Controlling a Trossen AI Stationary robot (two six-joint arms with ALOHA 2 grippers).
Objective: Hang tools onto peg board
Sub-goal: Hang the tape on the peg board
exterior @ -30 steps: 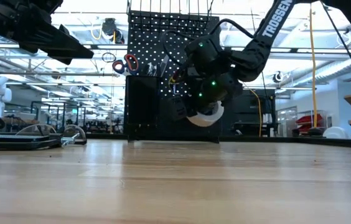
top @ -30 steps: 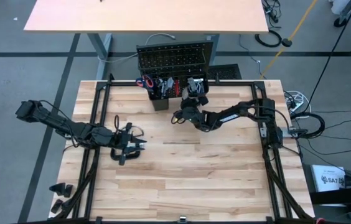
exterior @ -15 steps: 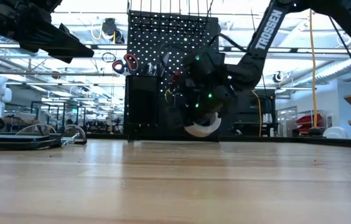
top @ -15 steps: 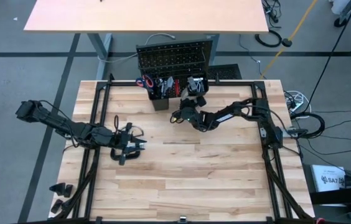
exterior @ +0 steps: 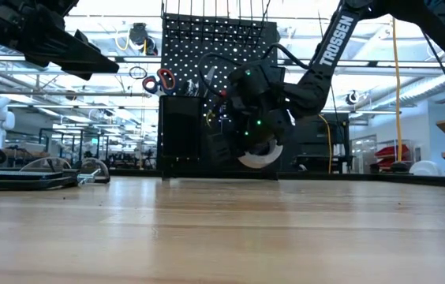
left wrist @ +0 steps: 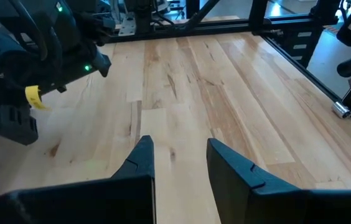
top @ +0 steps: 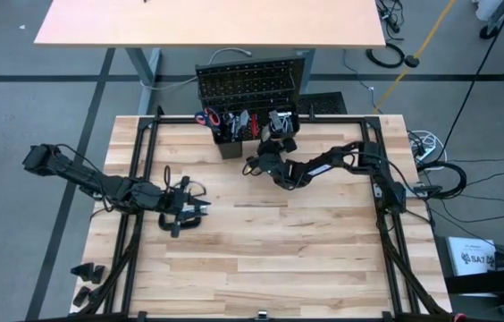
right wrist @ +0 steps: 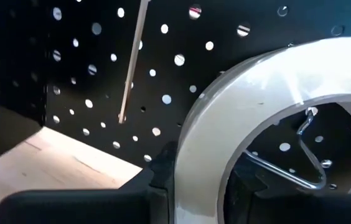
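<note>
The black peg board (top: pixel 247 83) stands upright at the table's far edge, with black bins (top: pixel 239 134) at its foot holding red-handled scissors (exterior: pixel 159 81) and other tools. My right gripper (top: pixel 257 165) is just in front of the board, shut on a white tape roll (exterior: pixel 260 155). The roll fills the right wrist view (right wrist: pixel 269 106), close to the board's holes and a wire hook (right wrist: pixel 300 168). My left gripper (left wrist: pixel 178 152) is open and empty above the table's left middle (top: pixel 194 212). My right gripper pinches the tape roll's wall (right wrist: pixel 194 168), one finger (right wrist: pixel 250 183) inside the roll's hole and the other finger (right wrist: pixel 157 177) outside it. The roll is lifted clear of the table and stands on edge, its hole facing the peg board.
Black frame rails (top: pixel 140 179) run along the table's left and right sides. Small dark things (top: pixel 87 273) lie at the near left corner. A clear-lensed thing (exterior: pixel 49 168) lies low at the left of the low view. The table's middle and near part show bare wood (top: pixel 270 250).
My right gripper has gone a little toward the table's left edge, along the front of the peg board, carrying the tape roll, which stays clear of the table.
</note>
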